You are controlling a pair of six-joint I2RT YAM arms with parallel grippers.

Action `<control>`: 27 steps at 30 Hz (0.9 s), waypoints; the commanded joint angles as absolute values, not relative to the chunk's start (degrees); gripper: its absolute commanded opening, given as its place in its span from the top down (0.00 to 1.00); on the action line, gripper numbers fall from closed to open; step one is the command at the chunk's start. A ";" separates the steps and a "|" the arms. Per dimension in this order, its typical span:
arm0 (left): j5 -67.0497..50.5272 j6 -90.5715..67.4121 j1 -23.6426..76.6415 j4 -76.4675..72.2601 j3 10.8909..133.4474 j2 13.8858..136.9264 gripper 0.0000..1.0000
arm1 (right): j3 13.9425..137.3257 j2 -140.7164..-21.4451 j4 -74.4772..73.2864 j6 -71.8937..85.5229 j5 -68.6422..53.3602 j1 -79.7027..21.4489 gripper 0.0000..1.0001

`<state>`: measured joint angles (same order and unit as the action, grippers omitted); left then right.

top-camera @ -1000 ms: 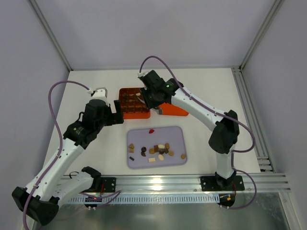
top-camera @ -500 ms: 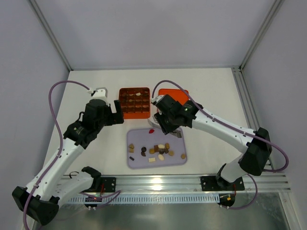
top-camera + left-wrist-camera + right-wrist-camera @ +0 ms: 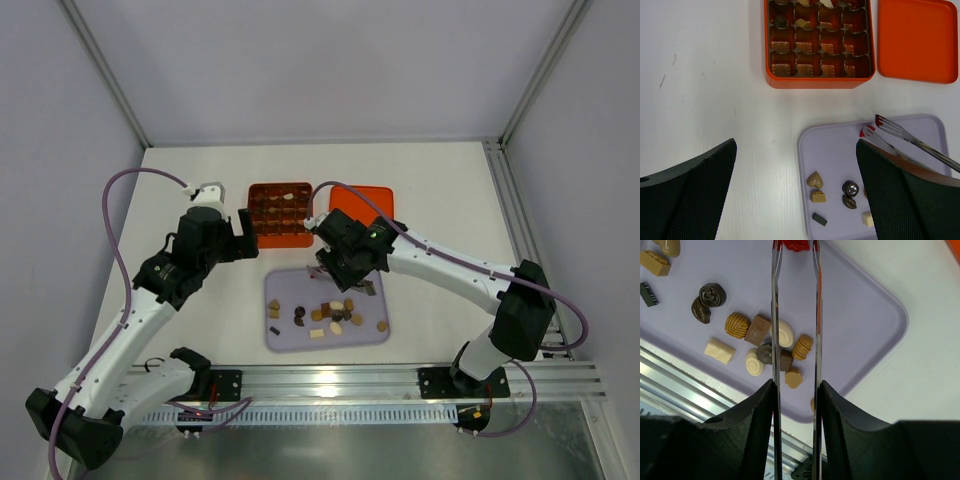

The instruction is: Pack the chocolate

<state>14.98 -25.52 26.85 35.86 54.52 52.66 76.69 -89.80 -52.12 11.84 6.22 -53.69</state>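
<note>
Several small chocolates in brown, tan and cream lie on a lilac tray; they also show in the right wrist view and the left wrist view. One red chocolate lies at the tray's far edge. My right gripper is shut on metal tongs, whose two tips stand on either side of the red piece. The orange gridded box holds a few pieces. My left gripper is open and empty, above the bare table by the box's near left corner.
The flat orange lid lies right of the box. An aluminium rail runs along the table's near edge. White walls with frame posts stand to the left, right and back.
My right arm has swung from over the box down to the tray, bringing the tong tips to the red piece. The left arm has not moved.
</note>
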 commanded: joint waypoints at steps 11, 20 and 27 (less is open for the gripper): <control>15.03 -25.93 26.46 34.19 54.23 52.73 0.00 | 76.20 -91.14 -49.83 10.11 5.36 -54.32 0.57; 15.12 -25.93 26.46 34.19 54.32 52.56 0.00 | 76.11 -91.67 -50.18 10.37 4.31 -54.32 0.58; 15.03 -25.93 26.46 34.19 54.40 52.65 0.00 | 78.13 -90.70 -53.17 11.16 4.04 -55.46 0.58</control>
<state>14.98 -25.52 26.85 35.86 54.52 52.77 75.99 -91.66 -51.86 10.83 4.54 -54.46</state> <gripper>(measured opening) 0.996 0.424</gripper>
